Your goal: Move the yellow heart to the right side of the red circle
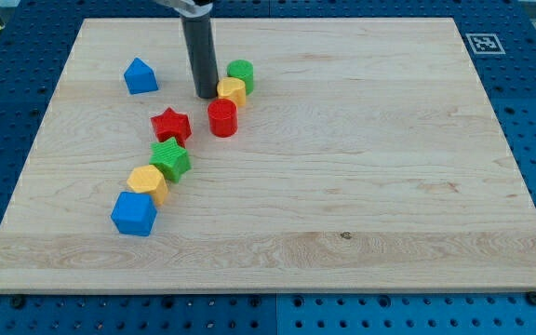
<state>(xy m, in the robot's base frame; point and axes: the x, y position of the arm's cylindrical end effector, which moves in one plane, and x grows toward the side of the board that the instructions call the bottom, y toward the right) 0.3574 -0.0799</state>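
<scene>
Wooden board, eight blocks.

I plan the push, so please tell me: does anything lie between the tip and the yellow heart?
Nothing. In the camera view my tip stands against the yellow heart at its left edge.

Yellow heart, red circle

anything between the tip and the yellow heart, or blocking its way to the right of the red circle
Nothing visible does. My tip sits right against the yellow heart on its left. The green circle touches the heart from above, and the board right of the red circle is bare.
</scene>
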